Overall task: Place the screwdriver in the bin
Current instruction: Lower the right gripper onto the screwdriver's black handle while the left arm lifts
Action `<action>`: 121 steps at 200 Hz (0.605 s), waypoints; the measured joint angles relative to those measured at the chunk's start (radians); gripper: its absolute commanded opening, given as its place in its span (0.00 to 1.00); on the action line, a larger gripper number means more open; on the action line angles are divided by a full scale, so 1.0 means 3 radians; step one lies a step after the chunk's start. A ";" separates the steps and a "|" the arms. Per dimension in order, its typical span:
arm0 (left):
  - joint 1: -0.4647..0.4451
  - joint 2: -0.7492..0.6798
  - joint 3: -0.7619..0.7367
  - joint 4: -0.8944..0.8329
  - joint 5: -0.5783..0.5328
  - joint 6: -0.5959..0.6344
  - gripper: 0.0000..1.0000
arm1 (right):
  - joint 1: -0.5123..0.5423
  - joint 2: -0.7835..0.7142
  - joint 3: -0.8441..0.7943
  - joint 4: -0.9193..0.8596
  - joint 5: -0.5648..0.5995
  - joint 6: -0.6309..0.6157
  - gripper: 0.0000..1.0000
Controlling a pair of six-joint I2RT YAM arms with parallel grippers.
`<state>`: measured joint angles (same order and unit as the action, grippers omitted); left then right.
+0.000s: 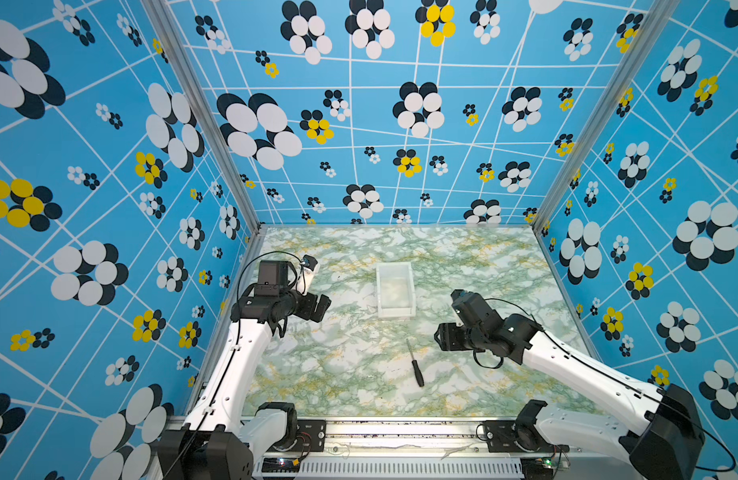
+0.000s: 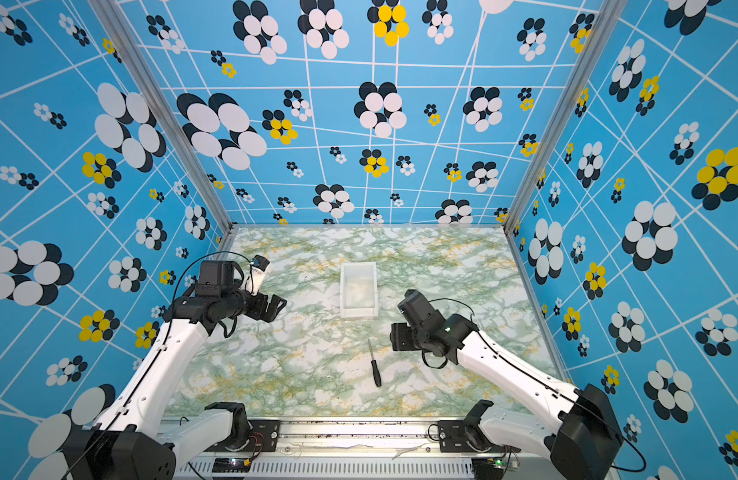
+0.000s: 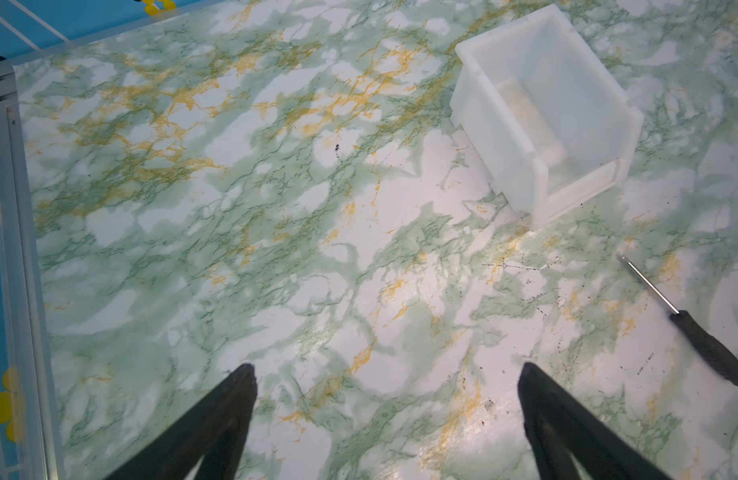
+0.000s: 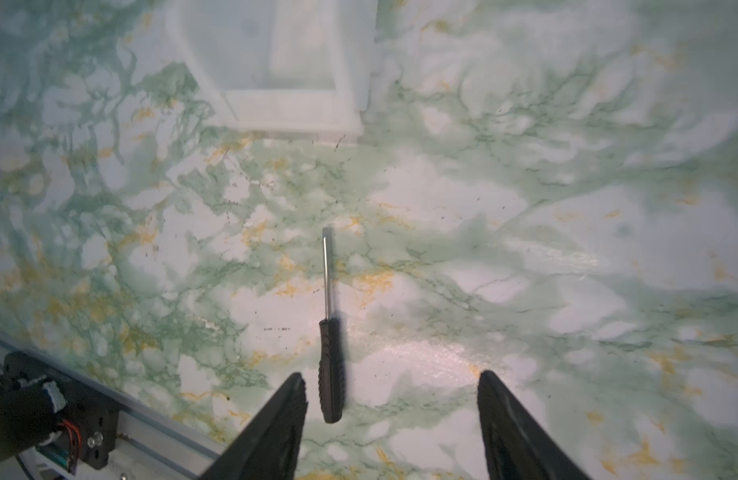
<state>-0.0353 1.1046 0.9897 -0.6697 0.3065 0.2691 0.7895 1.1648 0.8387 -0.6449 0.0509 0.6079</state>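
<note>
The right gripper (image 4: 391, 376) hangs low over the table (image 4: 525, 249), jaws apart with nothing between them. The screwdriver (image 4: 329, 336) lies flat just off one fingertip, its shaft pointing toward the bin (image 4: 292, 106), which stands apart from it. The left gripper (image 3: 386, 368) is likewise spread and empty, off to the side. The screwdriver looks light, stiff and apt to roll, so I would pinch across the ribbed black handle — the thin shaft would likely slip or pivot.
</note>
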 measured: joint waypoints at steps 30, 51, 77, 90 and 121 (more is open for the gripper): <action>0.0000 0.0001 0.0141 -0.0100 0.0039 -0.0074 0.99 | 0.0481 0.0258 0.0000 -0.0039 0.0062 0.0252 0.54; -0.0003 0.0001 0.0178 -0.0123 -0.0003 -0.0100 0.99 | 0.0718 0.0450 0.0005 0.0006 0.0071 0.0384 0.54; -0.0003 0.0001 0.0202 -0.0140 -0.0064 -0.0149 0.99 | 0.0900 0.0795 0.0081 0.0019 0.0079 0.0478 0.57; -0.0003 0.0001 0.0212 -0.0141 -0.0066 -0.0174 0.99 | 0.0946 0.0968 0.0139 0.0028 0.0090 0.0501 0.56; -0.0009 0.0003 0.0234 -0.0139 -0.0062 -0.0262 0.99 | 0.0991 0.1251 0.0259 0.0045 0.0108 0.0552 0.54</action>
<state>-0.0380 1.1053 1.0599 -0.7113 0.2878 0.1905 1.0866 1.5402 0.9165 -0.6315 0.0834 0.7734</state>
